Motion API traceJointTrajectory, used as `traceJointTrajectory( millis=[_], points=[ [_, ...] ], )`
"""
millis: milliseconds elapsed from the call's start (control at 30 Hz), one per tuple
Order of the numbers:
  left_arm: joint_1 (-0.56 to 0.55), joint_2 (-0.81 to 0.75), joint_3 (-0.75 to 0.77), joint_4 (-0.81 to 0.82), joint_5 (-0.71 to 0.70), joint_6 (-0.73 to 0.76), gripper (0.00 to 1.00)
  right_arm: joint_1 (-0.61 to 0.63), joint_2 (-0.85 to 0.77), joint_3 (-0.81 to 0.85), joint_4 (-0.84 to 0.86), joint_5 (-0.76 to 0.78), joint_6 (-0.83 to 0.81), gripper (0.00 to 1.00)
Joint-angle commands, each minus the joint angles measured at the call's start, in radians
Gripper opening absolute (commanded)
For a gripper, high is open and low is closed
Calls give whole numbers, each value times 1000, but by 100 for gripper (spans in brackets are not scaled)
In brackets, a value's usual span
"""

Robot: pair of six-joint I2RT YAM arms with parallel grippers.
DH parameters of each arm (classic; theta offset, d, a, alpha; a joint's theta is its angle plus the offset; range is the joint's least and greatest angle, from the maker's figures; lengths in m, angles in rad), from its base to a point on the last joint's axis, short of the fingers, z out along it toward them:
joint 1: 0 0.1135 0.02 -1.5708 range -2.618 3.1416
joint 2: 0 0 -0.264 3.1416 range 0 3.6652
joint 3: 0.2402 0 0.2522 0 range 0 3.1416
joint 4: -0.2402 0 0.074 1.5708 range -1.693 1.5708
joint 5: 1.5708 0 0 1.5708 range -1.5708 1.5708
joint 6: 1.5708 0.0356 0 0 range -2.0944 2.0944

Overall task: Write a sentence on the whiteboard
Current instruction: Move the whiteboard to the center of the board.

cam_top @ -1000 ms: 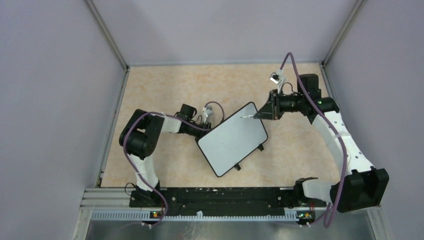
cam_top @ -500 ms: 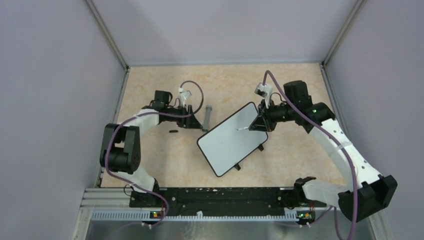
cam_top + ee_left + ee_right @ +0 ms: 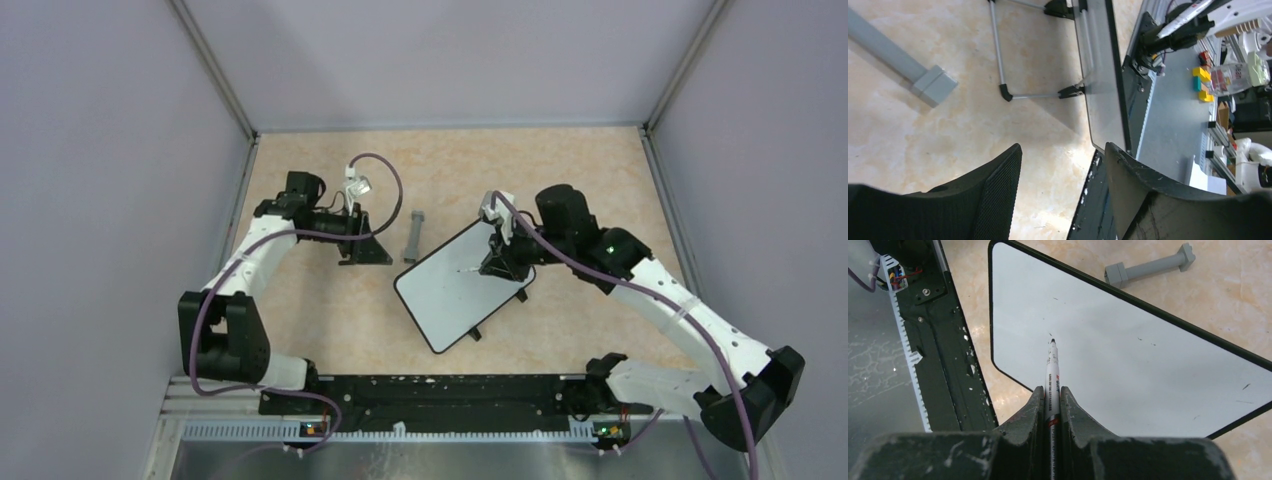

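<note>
The whiteboard (image 3: 455,290) lies tilted on the tan table, right of centre. Its face is blank apart from tiny specks, and no sentence shows on it. My right gripper (image 3: 495,262) hovers over the board's far right part, shut on a white marker (image 3: 1052,365). The marker's black tip points at the board face (image 3: 1148,350); I cannot tell if it touches. My left gripper (image 3: 375,252) is open and empty, left of the board and apart from it. The left wrist view shows its fingers (image 3: 998,185) spread over bare table (image 3: 948,125), with the board (image 3: 1100,75) edge-on beyond.
A grey bar (image 3: 413,234) with blocky ends lies just off the board's far left corner; it also shows in the right wrist view (image 3: 1150,267) and the left wrist view (image 3: 898,60). A black rail (image 3: 440,390) runs along the near edge. Grey walls close three sides.
My left arm has risen and moved a little left, away from the board's left edge. My right gripper has moved left and nearer over the board with the marker.
</note>
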Motion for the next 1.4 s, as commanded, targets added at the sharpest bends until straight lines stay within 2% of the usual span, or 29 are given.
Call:
traceJointTrajectory(
  millis=[0,267,433,533,700,800,833,1200,1367],
  points=[
    [-54,-49,24,-92,51,85,66,56,15,16,99,50,-34,0],
    [-179,-12,54,-26,36,29,55,108,22,18,122,84,-61,0],
    [-226,39,87,-10,34,13,38,156,12,35,112,141,-113,0],
    [-230,64,103,-9,35,12,33,157,7,37,104,129,-108,0],
    [-223,76,121,-16,19,18,32,157,-5,23,96,103,-98,0],
    [-219,65,121,-14,23,21,46,156,-12,20,89,99,-102,0],
    [-219,62,117,-5,28,12,47,157,-13,20,88,94,-102,0],
    [-268,138,201,-64,8,73,15,157,-21,18,68,65,-139,0],
    [-273,190,259,-100,-2,112,8,157,-17,20,55,64,-153,0]
  ],
)
